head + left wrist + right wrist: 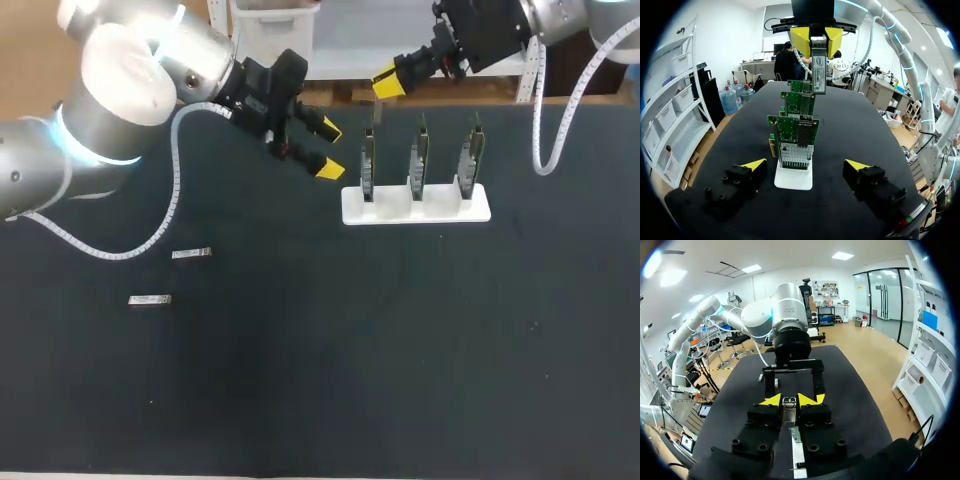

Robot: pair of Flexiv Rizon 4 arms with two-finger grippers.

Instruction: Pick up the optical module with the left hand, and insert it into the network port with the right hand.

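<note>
Your left end effector (330,150) hung spread and empty beside the network cards (420,160); your right end effector (388,82) pinched the optical module (818,70) above them. It looked light, stiff and slick, best held by its long flat sides.

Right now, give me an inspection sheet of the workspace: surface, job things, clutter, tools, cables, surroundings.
Surface: black table.
Job's things: three cards upright in white holder; module held above them; one loose module lying flat, another beside it.
Clutter: nothing seen.
Tools: left tool open, beside holder; right tool shut on module.
Cables: left cable and right cable hang off the arms.
Surroundings: white shelf with bins, water jugs, desks, people.
</note>
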